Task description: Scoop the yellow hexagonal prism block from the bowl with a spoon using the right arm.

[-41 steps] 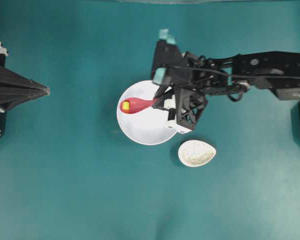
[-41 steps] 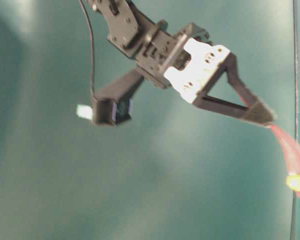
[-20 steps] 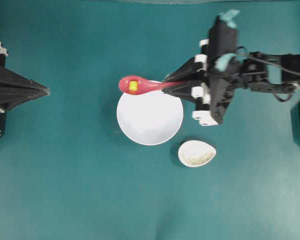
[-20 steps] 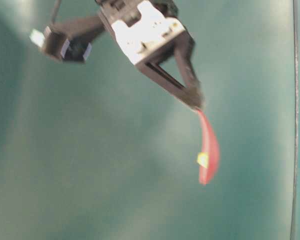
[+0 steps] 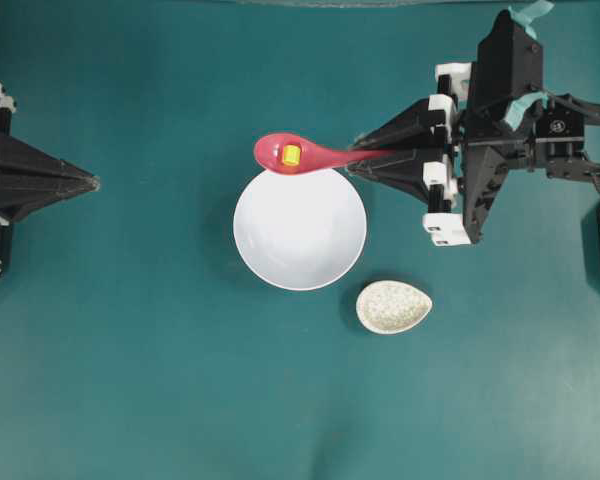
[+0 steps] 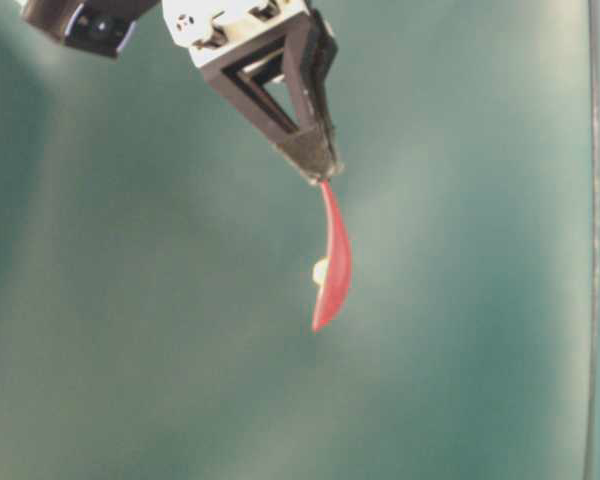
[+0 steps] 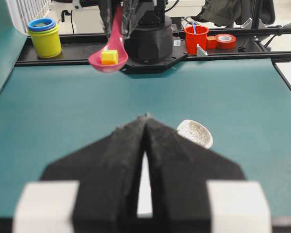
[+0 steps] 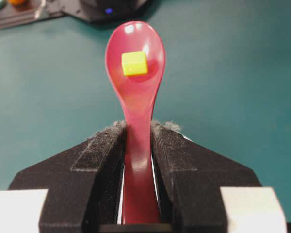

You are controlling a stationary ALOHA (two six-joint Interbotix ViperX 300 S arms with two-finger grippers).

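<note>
Above the far rim of the bowl (image 5: 299, 228), your right gripper (image 5: 358, 162) has its jaws clamped on the handle of the spoon (image 5: 305, 155), holding it clear of the desk (image 5: 160, 380). You can see the yellow hexagonal prism block (image 5: 291, 155) sitting in the spoon's scoop, off the bowl and just beyond its rim in the overhead view. From the right wrist view the spoon (image 8: 136, 92) points straight away from the jaws, with the block (image 8: 134, 63) resting near the middle of the scoop. Your left gripper (image 5: 92, 183) sits at the left edge of the desk, well apart from the bowl, its jaws closed together on nothing. A speckled spoon rest (image 5: 393, 306) lies on the desk just beside the bowl, toward the near right.
</note>
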